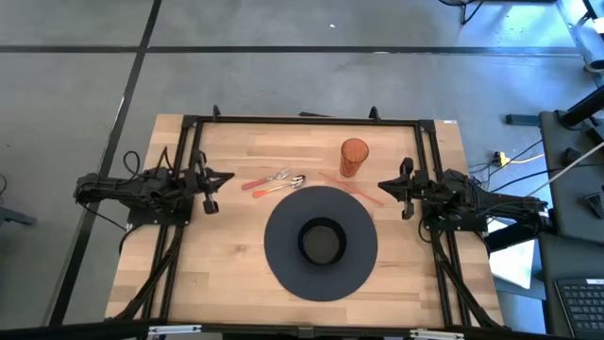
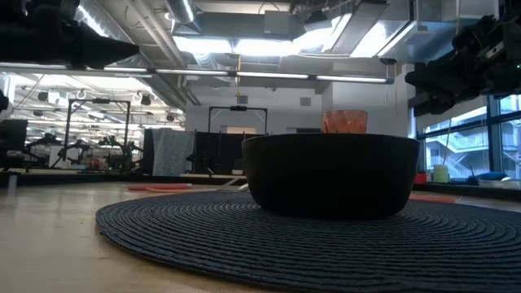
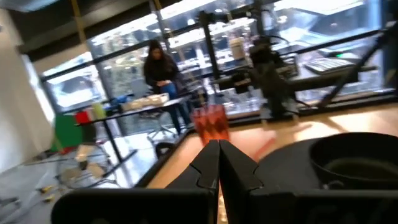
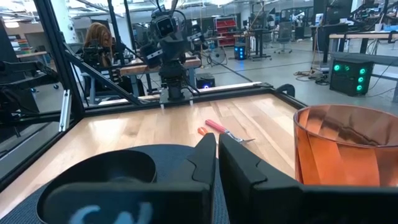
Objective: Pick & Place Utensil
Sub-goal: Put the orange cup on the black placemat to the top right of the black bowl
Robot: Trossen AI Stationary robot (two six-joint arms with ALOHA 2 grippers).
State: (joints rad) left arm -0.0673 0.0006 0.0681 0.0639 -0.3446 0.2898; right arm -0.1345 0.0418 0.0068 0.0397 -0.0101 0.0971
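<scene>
Two utensils with red and orange handles [image 1: 274, 182] lie flat on the wooden table, left of the orange cup [image 1: 354, 157] and beyond the mat; the right wrist view also shows the utensils [image 4: 217, 129]. A black bowl [image 1: 321, 242] stands on a round dark mat [image 1: 283, 274]. My left gripper [image 1: 229, 177] hovers shut just left of the utensils, pointing level toward the table's right. My right gripper [image 1: 381, 185] is shut at the mat's right side, pointing left. Neither holds anything.
Thin orange sticks [image 1: 354, 189] lie between the cup and the mat. A black frame [image 1: 302, 119] runs around the tabletop. Bare wood shows left of the mat [image 1: 208, 255]. A person [image 3: 161, 68] stands at a table beyond the far side.
</scene>
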